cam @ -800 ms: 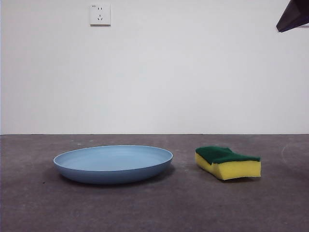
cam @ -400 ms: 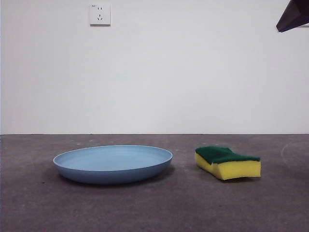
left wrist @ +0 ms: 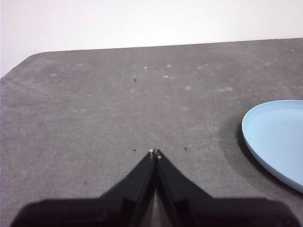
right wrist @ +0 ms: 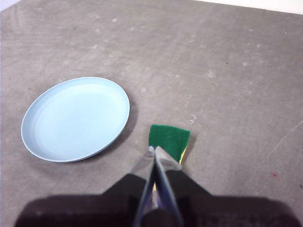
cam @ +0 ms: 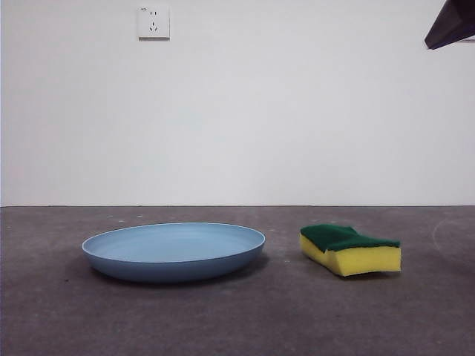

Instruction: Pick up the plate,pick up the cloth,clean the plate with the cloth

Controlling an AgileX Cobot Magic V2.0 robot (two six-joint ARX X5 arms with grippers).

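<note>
Light-blue plate (cam: 174,251) is lying flat on the grey table (cam: 237,319), with the sponge-like cloth (cam: 350,249) resting just beside it at its 3 o'clock in the front view. Right claw (right wrist: 155,150), pressed shut and holding nothing, is hanging high up to the right of the cloth, while left claw (left wrist: 155,153), also closed and empty, is hovering over bare table off the plate's left side. White wall (cam: 297,111) with two sockets (cam: 154,21) is standing behind.

Plates: one, the light-blue plate (cam: 174,251) on the table.
Sponges: one, the cloth (cam: 349,249), yellow foam under a green top, at the plate's 3 o'clock in the front view.
Grippers: two, the left gripper (left wrist: 155,153) and the right gripper (right wrist: 154,149).
Wall sockets: two sockets (cam: 154,22).
</note>
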